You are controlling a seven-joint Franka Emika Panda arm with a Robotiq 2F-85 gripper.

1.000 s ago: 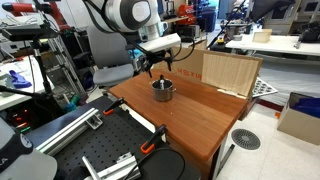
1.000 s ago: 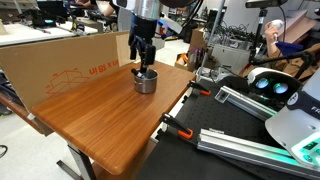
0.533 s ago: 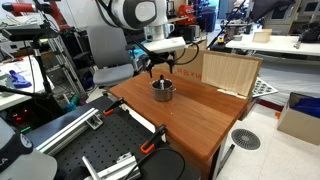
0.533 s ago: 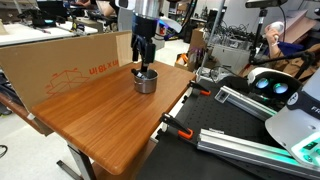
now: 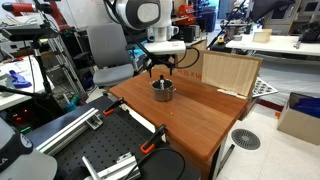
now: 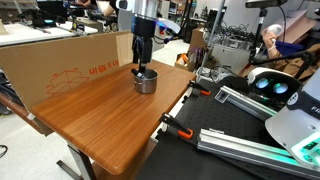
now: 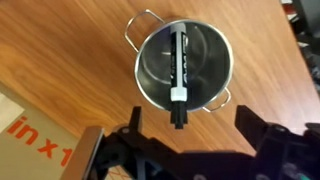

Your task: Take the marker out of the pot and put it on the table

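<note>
The shiny silver pot [image 7: 185, 62] stands on the reddish-brown table [image 7: 60, 50] and shows in both exterior views [image 5: 163, 91] [image 6: 146, 82]. The marker [image 7: 180, 70] lies inside it, dark with a white band, and its dark end pokes over the near rim. My gripper [image 7: 190, 112] is open and empty. It hovers straight above the pot with one finger on each side of the marker's end, touching nothing. It also hangs just over the pot in both exterior views [image 5: 160, 68] [image 6: 142, 60].
A pale plywood board [image 5: 230, 72] stands upright at the table's far edge. A large cardboard box [image 6: 60, 62] runs along one side of the table. Orange clamps [image 6: 172, 126] sit beside the table's edge. Bare wood lies around the pot.
The arm has moved slightly down above the pot. The gripper stays open, and the pot and marker have not moved.
</note>
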